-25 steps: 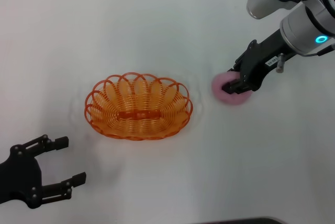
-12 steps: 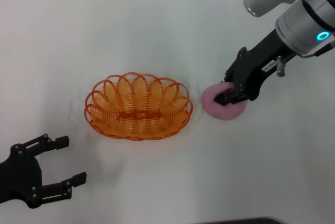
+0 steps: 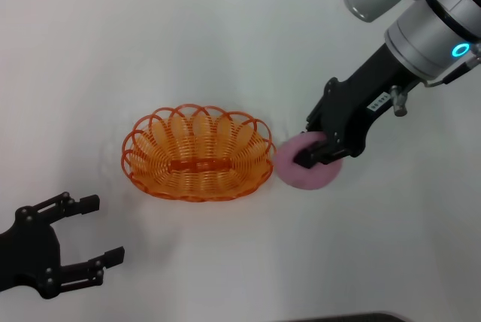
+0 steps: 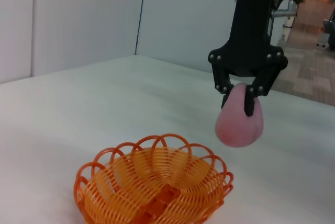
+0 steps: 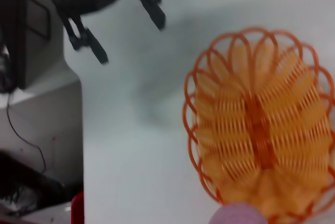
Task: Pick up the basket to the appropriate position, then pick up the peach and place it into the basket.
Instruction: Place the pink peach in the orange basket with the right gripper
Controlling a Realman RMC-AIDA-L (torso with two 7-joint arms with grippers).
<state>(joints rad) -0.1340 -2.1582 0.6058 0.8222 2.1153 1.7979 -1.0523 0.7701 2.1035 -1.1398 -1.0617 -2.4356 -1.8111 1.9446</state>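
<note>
At three o'clock of the basket, just off its rim: the peach, lifted clear of the table and pinched between the fingers of the right gripper. Carried a fair way toward seven o'clock over the last second, from well apart to almost touching the scalloped edge in the head view. Grasp made, then; transport nearly done, only the last stretch over the rim and the release left, by the look of it. Hanging beside the basket in the left wrist view, stem spot hidden. Basket lying flat, mouth up, long axis running nine to three. Down at seven o'clock, left gripper parked, fingers spread, empty.
</note>
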